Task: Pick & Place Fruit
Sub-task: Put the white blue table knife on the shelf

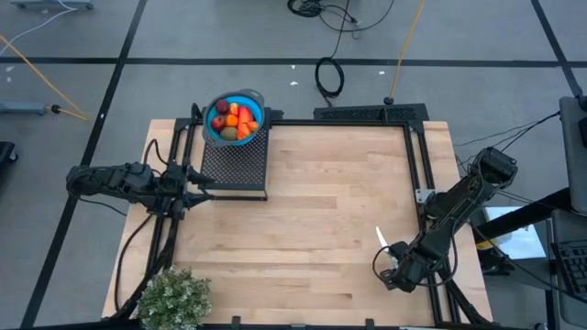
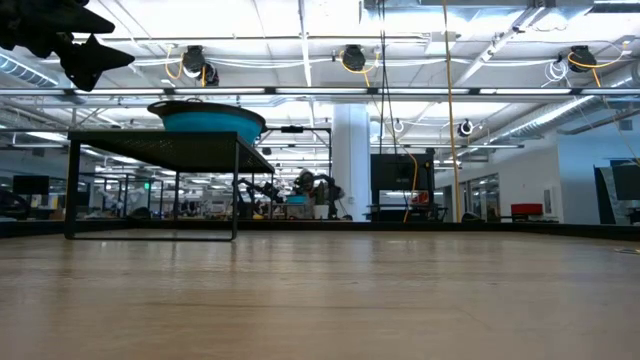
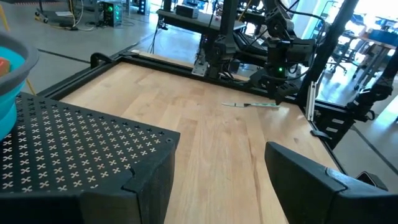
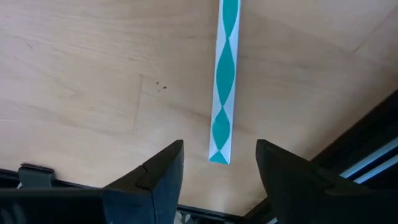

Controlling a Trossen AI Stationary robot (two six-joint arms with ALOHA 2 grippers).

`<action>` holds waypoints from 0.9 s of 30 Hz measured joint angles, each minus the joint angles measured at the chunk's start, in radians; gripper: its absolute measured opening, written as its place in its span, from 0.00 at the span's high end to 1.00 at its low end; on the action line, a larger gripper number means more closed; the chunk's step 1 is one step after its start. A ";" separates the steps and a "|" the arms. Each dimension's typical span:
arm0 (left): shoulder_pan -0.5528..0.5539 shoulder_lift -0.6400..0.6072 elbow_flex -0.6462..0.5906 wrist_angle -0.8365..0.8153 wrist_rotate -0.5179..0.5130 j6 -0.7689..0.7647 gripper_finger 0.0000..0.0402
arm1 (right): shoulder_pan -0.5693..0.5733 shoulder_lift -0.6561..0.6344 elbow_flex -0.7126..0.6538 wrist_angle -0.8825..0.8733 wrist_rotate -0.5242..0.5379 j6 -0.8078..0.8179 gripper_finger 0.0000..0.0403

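No legible text, label, brand, number or sign found in any view. Slim utensil (image 4: 224, 74) on table: teal diamond pattern on white only, no lettering. Perforated black stand (image 3: 74, 155): cross-shaped cut-outs only, no marking. Blue bowl (image 1: 235, 117): plain, unmarked. Room beyond table in low view: distant fixtures and a red object noted, no wording readable.
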 joint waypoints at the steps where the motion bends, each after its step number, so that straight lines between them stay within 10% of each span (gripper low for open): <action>1: 0.000 0.000 0.000 0.000 0.000 0.000 0.38 | 0.000 0.000 0.000 0.002 0.000 -0.001 0.52; 27: 0.000 0.000 0.000 0.000 0.000 -0.001 0.38 | -0.008 0.073 -0.002 0.006 -0.019 -0.029 0.57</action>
